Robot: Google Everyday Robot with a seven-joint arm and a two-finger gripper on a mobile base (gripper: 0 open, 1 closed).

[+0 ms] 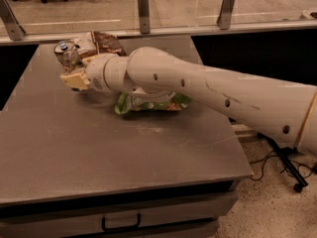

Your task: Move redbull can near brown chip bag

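Arm: comes in from the right, well to the right of the brown chip bag, and stretches almost level across the table toward the bag. The forearm lies low over the tabletop and narrows to a rounded wrist just in front of the bag's near edge.

Gripper: sits at the arm's left end, in front of the bag and slightly to its left. It points leftward, away from the wrist. One cream finger is visible on the near side. The pincer is closed on the can, gripping its lower body, which the finger partly hides.

Can: held close to upright with its silver top uppermost, immediately left of the bag. Its right side overlaps the bag's left edge in this view. Whether the two actually touch cannot be confirmed, nor whether the can's base rests on the table.

Brown chip bag: lies crumpled on the table, with the wrist just in front of it.

Green bag: lies flat on the table in front of the brown chip bag and to its right. It is directly beneath the forearm, which partly covers it.
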